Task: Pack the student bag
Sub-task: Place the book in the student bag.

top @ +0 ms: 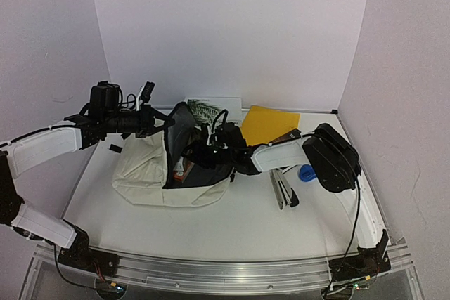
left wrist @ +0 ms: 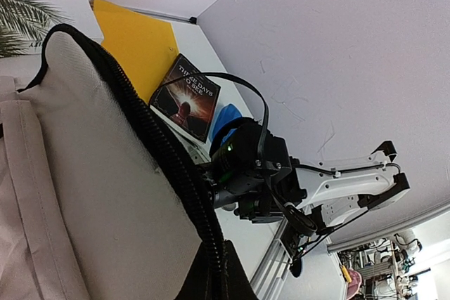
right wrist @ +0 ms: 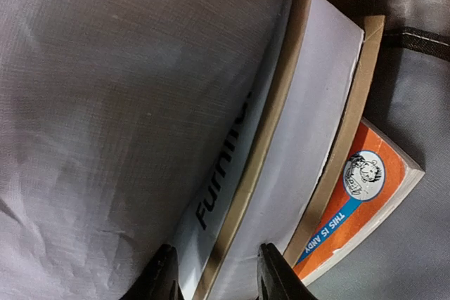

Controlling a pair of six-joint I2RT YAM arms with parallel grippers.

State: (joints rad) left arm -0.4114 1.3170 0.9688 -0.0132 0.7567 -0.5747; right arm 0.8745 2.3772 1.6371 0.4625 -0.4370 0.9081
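Prob. R hand (right wrist: 219,277) open round book (right wrist: 309,117)

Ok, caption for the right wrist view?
Right gripper inside the student bag, straddling a tan-edged book beside an orange paperback.

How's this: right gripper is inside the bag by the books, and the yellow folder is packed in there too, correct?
No. The top external view shows the yellow folder lying on the table behind the student bag, not packed. The right gripper is inside the bag by the books, as you said.
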